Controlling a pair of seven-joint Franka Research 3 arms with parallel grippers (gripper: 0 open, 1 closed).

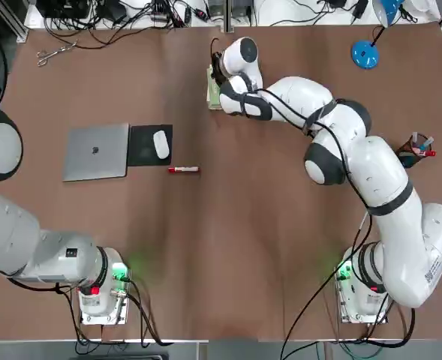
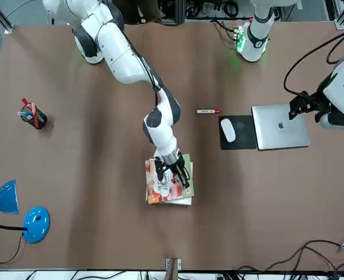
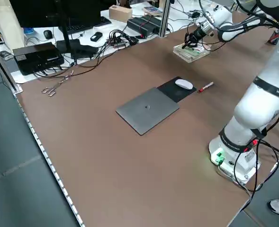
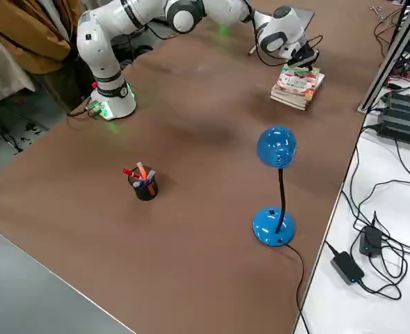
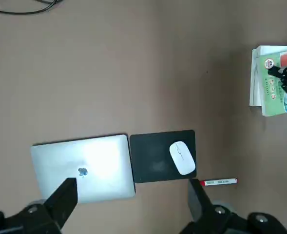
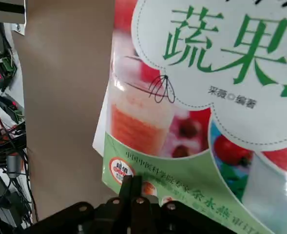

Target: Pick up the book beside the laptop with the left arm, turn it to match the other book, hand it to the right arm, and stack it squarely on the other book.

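From the robot's left, the left gripper (image 2: 312,104) is up by the laptop (image 2: 281,126), its 2 fingers wide apart with nothing between them. Further right, well apart from the laptop, the book (image 2: 153,188) lies on the other book (image 2: 185,201), slightly askew, so white edges peek out. The right gripper (image 2: 173,170) is right over this stack and by far the nearer of the 2. Its 2 fingers are together and grip nothing; the cover lies below them, its green band towards the laptop. Whether they touch it, I can't tell. The hand-over looks done; what remains, I judge, is squaring. The book's long axis, partly hidden, should line up with the lower 1's, so a push belongs on an edge.
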